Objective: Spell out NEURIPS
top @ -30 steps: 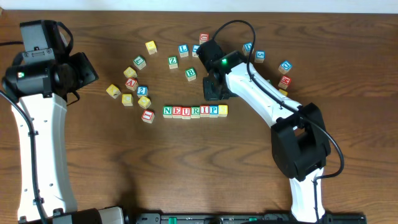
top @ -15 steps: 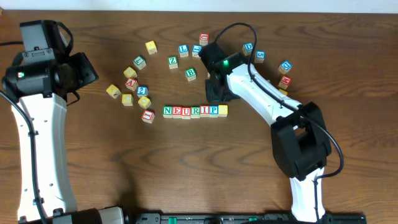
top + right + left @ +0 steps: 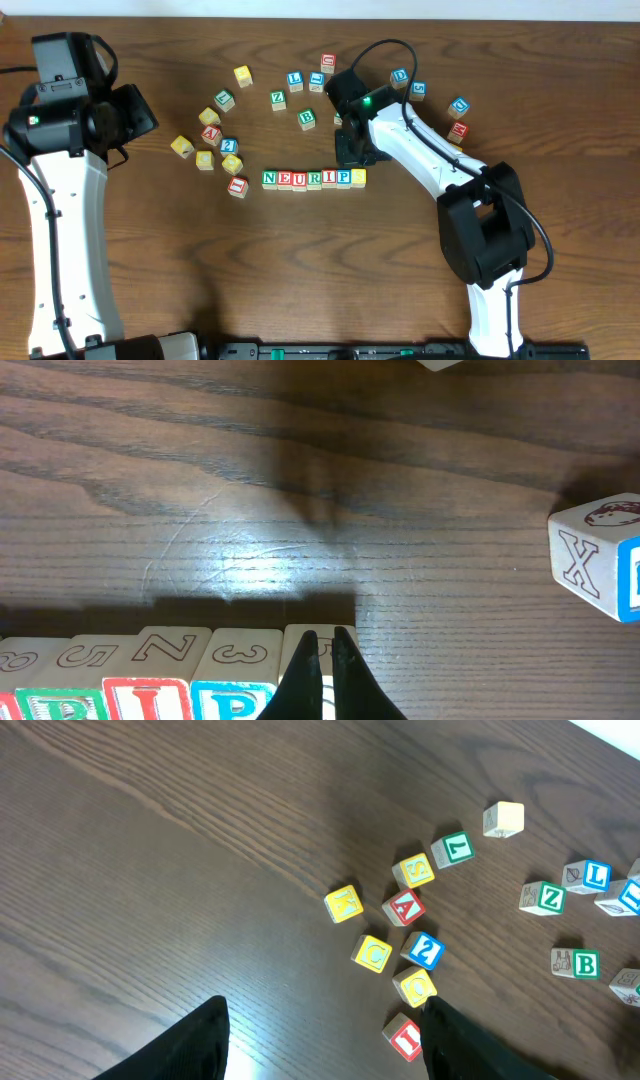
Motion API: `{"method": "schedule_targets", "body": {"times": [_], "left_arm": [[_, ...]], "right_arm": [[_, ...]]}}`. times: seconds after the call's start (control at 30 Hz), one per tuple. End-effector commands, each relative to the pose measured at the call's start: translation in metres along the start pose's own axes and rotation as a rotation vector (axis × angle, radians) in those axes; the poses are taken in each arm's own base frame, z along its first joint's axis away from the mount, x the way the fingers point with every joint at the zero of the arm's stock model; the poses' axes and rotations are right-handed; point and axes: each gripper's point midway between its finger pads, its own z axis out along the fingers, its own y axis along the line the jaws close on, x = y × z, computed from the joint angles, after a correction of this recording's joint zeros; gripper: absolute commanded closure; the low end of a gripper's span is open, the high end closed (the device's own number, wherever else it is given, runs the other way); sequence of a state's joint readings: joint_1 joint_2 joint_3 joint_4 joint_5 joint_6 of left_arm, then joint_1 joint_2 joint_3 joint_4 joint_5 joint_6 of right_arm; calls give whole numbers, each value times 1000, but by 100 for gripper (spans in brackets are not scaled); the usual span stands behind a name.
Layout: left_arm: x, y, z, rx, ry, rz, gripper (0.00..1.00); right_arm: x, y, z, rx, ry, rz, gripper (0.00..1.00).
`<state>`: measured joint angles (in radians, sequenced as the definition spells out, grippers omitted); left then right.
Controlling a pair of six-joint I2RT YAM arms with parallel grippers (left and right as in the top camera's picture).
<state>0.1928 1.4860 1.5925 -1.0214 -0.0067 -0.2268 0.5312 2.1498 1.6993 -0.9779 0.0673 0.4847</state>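
Seven letter cubes [image 3: 313, 178] spell NEURIPS in a touching row on the table [image 3: 300, 270]. The right gripper [image 3: 326, 645], fingers pressed together and empty, is at the row's last cube. The left gripper [image 3: 325, 1015] hangs half-open and empty, well apart.

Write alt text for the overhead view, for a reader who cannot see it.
Seven wooden letter cubes form a row mid-table, reading NEURIP plus a yellow-faced cube. The right gripper, shut, hangs just behind the row's right end; loose cubes lie scattered behind, and the left arm stands at the left edge.
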Motion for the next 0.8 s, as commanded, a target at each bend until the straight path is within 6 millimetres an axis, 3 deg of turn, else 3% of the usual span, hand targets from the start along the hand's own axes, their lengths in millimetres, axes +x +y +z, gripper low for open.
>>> {"method": "schedule_targets", "body": {"times": [0.0, 0.77], "left_arm": [[-4, 2, 0, -10, -6, 17, 40], [-5, 2, 0, -9, -9, 17, 40]], "right_arm": [[2, -5, 7, 14, 15, -3, 99], [6, -1, 21, -14, 11, -25, 99]]}}
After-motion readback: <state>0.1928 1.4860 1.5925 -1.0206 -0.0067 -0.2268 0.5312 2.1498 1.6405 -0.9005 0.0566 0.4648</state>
